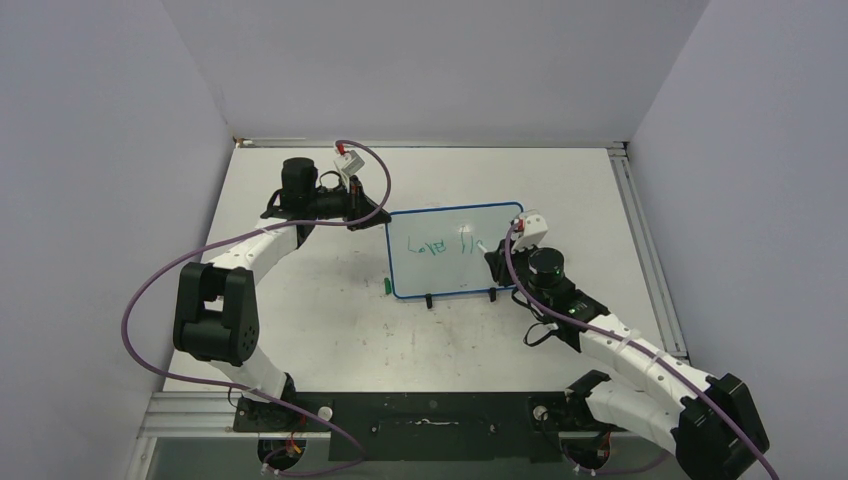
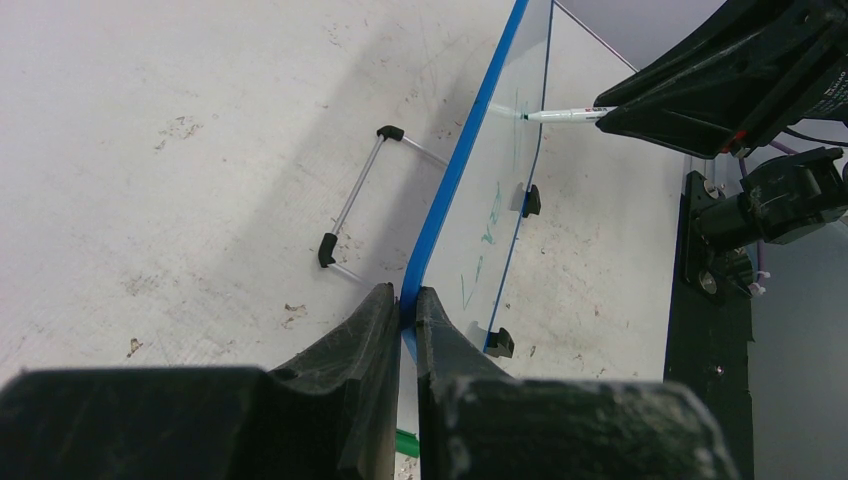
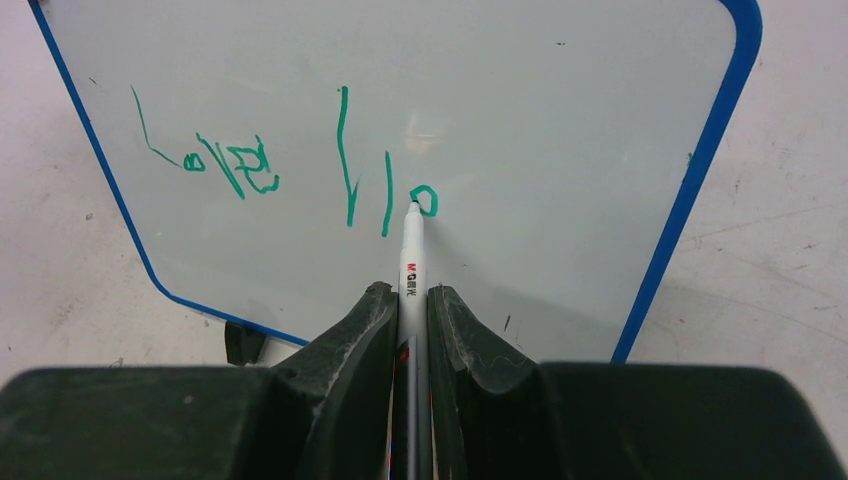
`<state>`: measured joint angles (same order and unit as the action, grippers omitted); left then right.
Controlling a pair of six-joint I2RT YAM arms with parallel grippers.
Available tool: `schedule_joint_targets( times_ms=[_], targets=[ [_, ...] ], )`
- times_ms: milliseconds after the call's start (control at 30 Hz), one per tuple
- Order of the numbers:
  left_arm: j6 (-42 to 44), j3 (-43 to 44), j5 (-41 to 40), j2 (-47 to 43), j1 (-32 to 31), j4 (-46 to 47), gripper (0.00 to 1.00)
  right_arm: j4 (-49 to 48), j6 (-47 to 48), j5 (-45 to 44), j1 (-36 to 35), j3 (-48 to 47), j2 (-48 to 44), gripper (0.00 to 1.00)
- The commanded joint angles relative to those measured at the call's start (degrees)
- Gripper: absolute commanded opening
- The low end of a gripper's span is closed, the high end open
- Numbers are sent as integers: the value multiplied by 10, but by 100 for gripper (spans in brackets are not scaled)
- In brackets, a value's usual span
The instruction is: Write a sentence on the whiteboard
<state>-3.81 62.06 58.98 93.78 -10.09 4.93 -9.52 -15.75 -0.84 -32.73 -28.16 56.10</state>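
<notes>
Top external: left gripper (image 1: 378,216) is clamped onto the whiteboard (image 1: 450,278) rim at the board's 10 o'clock corner. The board stands tilted on its feet mid-table, between both arms. The sentence (image 3: 345,150) is partial: green "Love", then two strokes and a small loop. At the board's 4 o'clock, right gripper (image 3: 410,305) pinches the marker (image 3: 411,255), tip touching the surface at the loop.

Risks:
- The hold is at one corner only, so hard tip pressure likely pivots or slides the board and distorts strokes.
- Too little pressure and the line skips.
- The marker may creep in the jaws, shifting the tip.
</notes>
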Motion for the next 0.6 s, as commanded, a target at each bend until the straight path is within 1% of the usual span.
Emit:
schedule_joint_targets(
  times_ms=[0, 300, 567],
  targets=[
    [11, -4, -3, -19, -3, -6, 0, 17, -8, -8, -4, 7, -12, 5],
    [11, -4, -5, -19, -3, -6, 0, 28, -7, -36, -6, 3, -24, 5],
    [12, -4, -8, -21, -3, -8, 0, 44, -5, -52, -6, 4, -71, 5]
  ],
)
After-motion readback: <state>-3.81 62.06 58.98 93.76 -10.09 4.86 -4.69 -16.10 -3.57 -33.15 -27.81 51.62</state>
